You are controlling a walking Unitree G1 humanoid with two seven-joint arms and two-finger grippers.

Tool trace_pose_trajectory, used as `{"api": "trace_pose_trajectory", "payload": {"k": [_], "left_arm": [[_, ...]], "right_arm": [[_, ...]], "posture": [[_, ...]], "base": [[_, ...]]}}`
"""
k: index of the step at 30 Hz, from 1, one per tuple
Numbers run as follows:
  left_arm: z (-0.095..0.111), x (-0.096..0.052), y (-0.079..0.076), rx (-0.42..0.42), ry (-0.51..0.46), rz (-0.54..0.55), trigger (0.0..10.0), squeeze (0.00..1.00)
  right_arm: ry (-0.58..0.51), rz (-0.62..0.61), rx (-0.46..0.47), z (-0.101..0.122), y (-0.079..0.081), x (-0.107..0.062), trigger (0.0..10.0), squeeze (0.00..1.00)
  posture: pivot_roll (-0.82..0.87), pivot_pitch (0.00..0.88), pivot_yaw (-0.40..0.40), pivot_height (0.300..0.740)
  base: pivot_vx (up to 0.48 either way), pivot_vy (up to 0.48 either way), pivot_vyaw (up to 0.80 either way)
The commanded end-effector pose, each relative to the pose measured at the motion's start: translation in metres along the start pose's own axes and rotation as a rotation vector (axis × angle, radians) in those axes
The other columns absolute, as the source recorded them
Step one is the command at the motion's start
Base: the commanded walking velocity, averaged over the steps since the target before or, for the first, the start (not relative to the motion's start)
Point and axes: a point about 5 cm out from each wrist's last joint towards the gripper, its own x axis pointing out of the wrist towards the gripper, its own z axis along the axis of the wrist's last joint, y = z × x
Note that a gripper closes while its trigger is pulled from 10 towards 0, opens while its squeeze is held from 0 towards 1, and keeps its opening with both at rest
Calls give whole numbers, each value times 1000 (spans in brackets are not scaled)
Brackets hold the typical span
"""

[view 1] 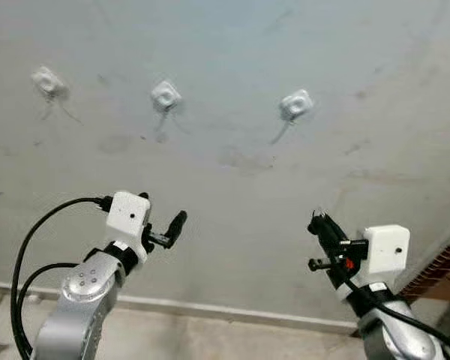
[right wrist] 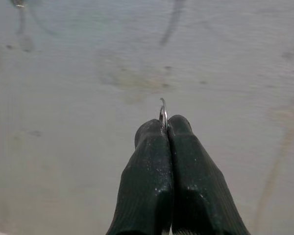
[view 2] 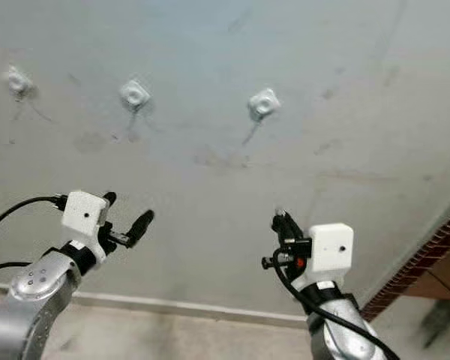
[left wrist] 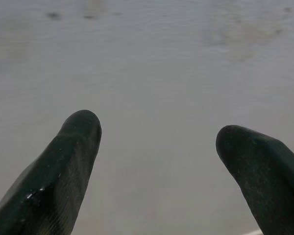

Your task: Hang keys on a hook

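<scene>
Two end effectors are raised before a grey wall (view 1: pixel 285 45) fitted with three hooks.

Above the right end effector (view 1: pixel 320 223), the nearest hook (view 1: pixel 295 104) is seen; a key ring (right wrist: pixel 162 111) is pinched between its closed fingers. The left end effector (view 1: pixel 165 225) is spread, empty.

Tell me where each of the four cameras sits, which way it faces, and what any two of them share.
Left eye: head, facing the grey wall with three white hooks; both arms show.
Right eye: same scene, slightly offset.
Left wrist: along the left gripper, open, facing bare wall.
Right wrist: along the right gripper, shut on a thin metal ring.
Shared: both eye views show the hooks and grippers.
</scene>
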Motion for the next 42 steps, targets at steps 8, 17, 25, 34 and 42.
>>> {"api": "trace_pose_trajectory", "payload": {"k": [8,17,25,34,42], "left_arm": [[2,7,-8,-14,-18,-42,10000,0],[7,13,-2,-9,-37,-18,10000,0],[8,21,-3,-22,-58,-11,10000,0],[19,23,0,-19,-103,24,10000,0],[27,25,1,-29,-131,20,10000,0]], "right_arm": [[-9,98,-92,9,-3,8,10000,0],[-19,128,-185,19,-25,18,10000,0],[-33,89,-216,26,-36,16,10000,0],[-90,70,-138,29,-18,27,10000,0],[-172,28,-17,37,1,44,10000,0]], "posture": [[105,0,-51,740],[102,0,-56,740],[74,0,-67,740],[88,0,-78,740],[97,0,-74,740]], "base": [[0,0,-447],[0,0,0],[0,0,0],[0,0,0],[0,0,0]]}}
